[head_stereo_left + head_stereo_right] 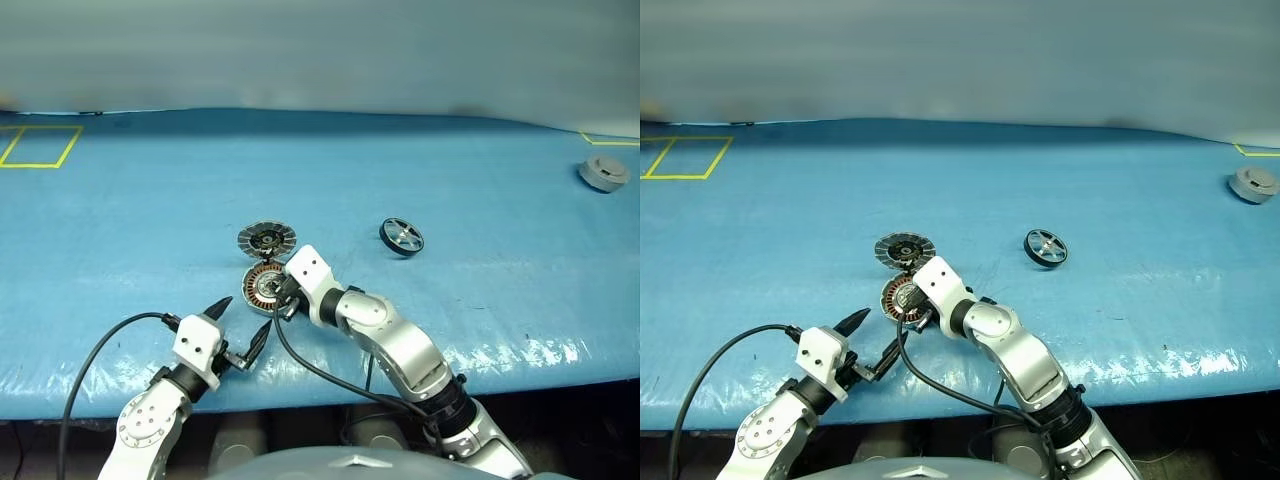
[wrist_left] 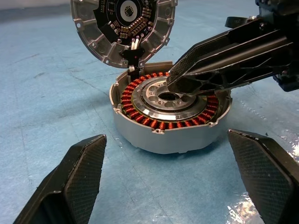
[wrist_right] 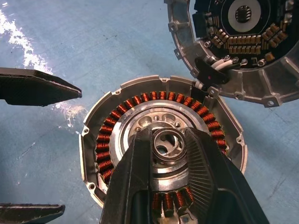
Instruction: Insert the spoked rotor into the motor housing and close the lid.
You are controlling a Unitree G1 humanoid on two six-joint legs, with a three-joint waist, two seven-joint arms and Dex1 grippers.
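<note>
Though partly under right hand (image 3: 168, 134), grip unclear, motor housing (image 3: 103, 140); left hand (image 1: 243, 316) released.

Silver-and-white jointed arms carry white wrist blocks; a black cable loops from each. The left gripper (image 1: 238, 328) and right gripper (image 3: 169, 154) have textured black fingers.

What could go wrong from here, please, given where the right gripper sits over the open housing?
1. The right gripper, jaws nearly closed, sits over the motor housing centre beside the copper windings; a slip could scrape them.
2. The spoked rotor lies apart, ungrasped.
3. The lid stays hinged open; nudging it could strain its wires.
</note>
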